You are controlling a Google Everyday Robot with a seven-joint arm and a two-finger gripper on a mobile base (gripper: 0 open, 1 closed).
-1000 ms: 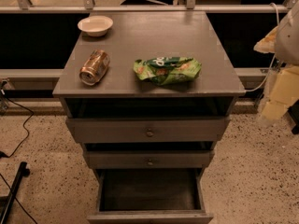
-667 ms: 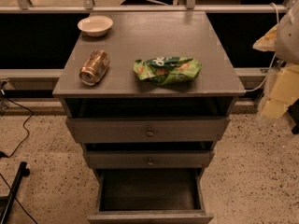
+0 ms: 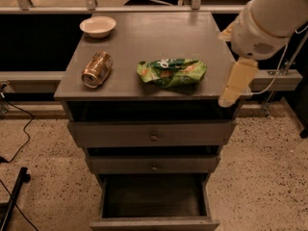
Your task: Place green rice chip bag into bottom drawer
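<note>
The green rice chip bag (image 3: 172, 72), crumpled glossy foil with orange-yellow patches, is seen lying on the matte grey cabinet top (image 3: 144, 37), near its front edge. Its white lettering is too creased to be read. A gold-brown can (image 3: 96, 69) is laid on its side to the left. The bottom drawer (image 3: 154, 223) is pulled open, its front cut off below. The cream gripper (image 3: 237, 83) is hung by the top's right front corner, apart from the bag; its jaws stand fully open.

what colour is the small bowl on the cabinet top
Cream-white small round bowl, camera view; the gripper hangs by the front right corner of the grey cabinet.
</note>
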